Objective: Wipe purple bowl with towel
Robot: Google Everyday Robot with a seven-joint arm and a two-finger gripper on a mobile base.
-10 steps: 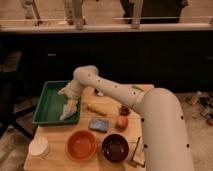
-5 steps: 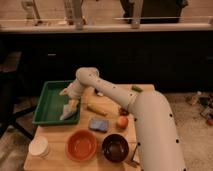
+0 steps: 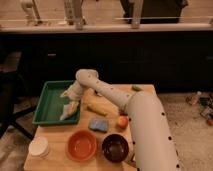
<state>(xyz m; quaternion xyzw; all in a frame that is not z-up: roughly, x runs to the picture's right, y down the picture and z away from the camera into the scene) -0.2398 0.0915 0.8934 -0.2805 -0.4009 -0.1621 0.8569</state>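
Currently I see three open containers on the wooden bench [image 3: 56, 132]. The green tray [image 3: 46, 106] sits at the back left and holds only the towel [image 3: 69, 111], which lies bunched against the tray's right side. It is a pale grey-white rag with loose, uneven folds, and it rises to a peak toward the wrist above it.

The end effector [image 3: 71, 96] hangs over the tray directly above that peak. It is released, with nothing clenched in it. I cannot tell whether it is touching the cloth.

The orange bowl [image 3: 81, 145] stands at the front of the bench and looks to have nothing in it. The purple bowl [image 3: 116, 148] is just to its right, the two rims close together. It is round, dark maroon-purple with a faint gloss inside, about as wide as the orange one, and I can make out nothing in it. It stands well apart from the towel, at the front edge near the base of the white arm [image 3: 146, 125].

A blue sponge [image 3: 98, 124] lies between the tray and the bowls, with a small orange-red fruit [image 3: 122, 121] beside it. A long yellow item [image 3: 97, 108] lies behind the sponge. A stack of white cups [image 3: 39, 146] occupies the front left corner.
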